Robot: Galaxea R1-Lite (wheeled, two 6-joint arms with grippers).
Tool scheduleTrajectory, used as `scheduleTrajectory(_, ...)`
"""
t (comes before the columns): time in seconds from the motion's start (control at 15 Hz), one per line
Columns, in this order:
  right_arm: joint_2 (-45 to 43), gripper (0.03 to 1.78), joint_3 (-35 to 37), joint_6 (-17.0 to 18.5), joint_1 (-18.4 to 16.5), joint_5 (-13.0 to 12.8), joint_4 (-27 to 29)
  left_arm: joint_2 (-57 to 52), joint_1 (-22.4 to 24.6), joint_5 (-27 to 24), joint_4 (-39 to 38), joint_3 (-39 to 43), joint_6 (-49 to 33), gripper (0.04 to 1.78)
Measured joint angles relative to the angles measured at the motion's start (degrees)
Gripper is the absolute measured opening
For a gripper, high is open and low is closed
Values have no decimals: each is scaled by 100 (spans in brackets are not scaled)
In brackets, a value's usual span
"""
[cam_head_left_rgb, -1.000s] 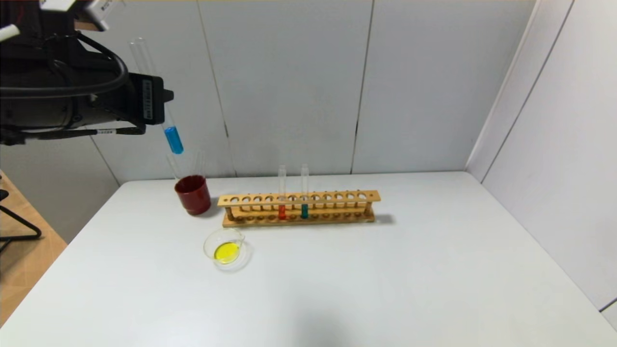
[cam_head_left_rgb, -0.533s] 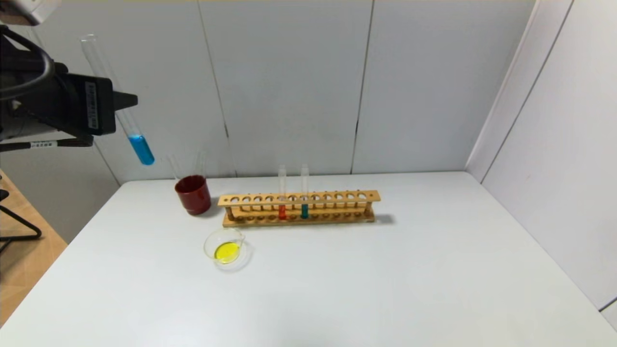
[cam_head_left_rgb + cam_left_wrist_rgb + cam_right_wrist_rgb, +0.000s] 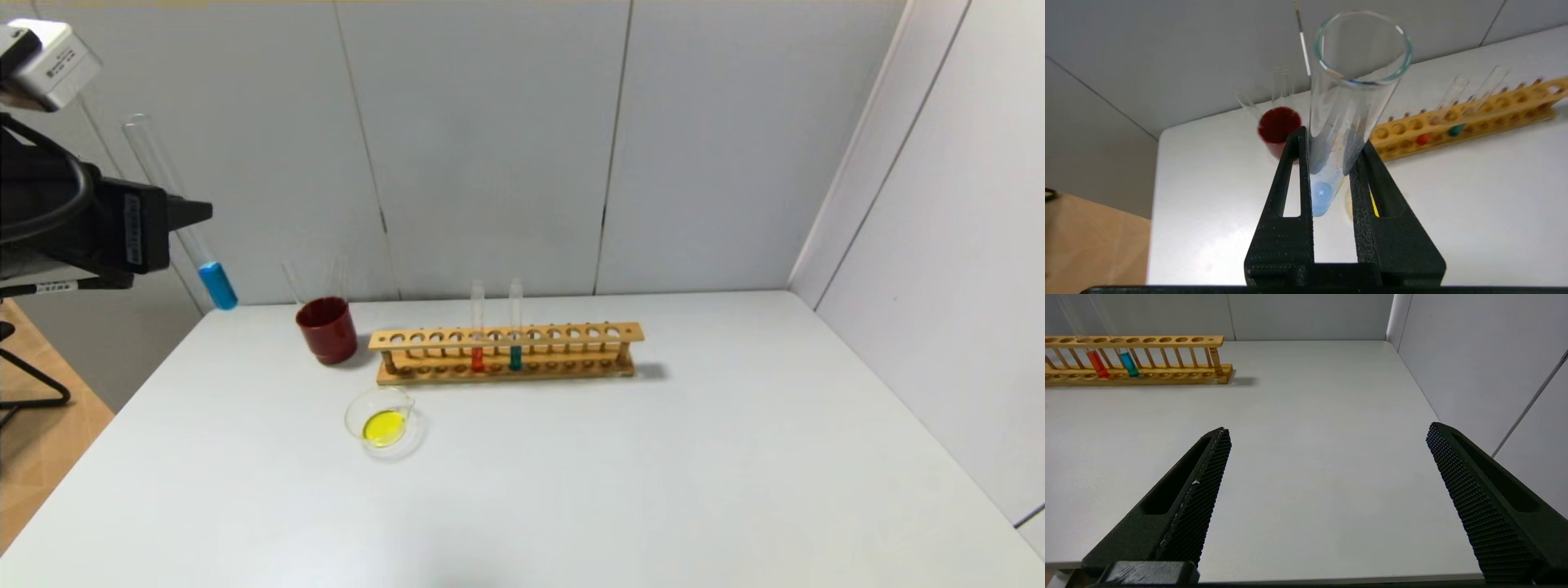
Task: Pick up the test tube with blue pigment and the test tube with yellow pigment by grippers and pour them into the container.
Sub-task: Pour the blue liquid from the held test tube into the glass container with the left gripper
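Gripping a slim clear glass test tube with blue pigment (image 3: 218,285) between ridged black fingers, the left gripper (image 3: 1331,151) is hanging high off the table's far left corner, the tube tilting with its open round mouth uppermost. A low, wide clear glass container (image 3: 381,420) is sitting on the smooth white table (image 3: 653,474), a bright yellow pool lying in its bottom. A dark red opaque cup (image 3: 327,329), with two empty glass tubes standing in it, is sitting just behind and left of it. A long wooden rack (image 3: 506,353) with round holes is holding an orange-red tube (image 3: 478,358) and a teal tube (image 3: 515,357) side by side. Nothing is standing between tube and container. Well above the near right of the table, the right gripper (image 3: 1327,457) is spreading its textured black fingers wide.
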Motion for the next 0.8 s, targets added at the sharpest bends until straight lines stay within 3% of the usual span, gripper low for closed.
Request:
scheduleTrajectory(0.27,0,175,0,0,0,0,2,157,623,-919,-641,419,1709,32)
scheduleTrajectory(0.8,0,175,0,2,0,0,2,767,723,-1278,-1870,722,3234,32)
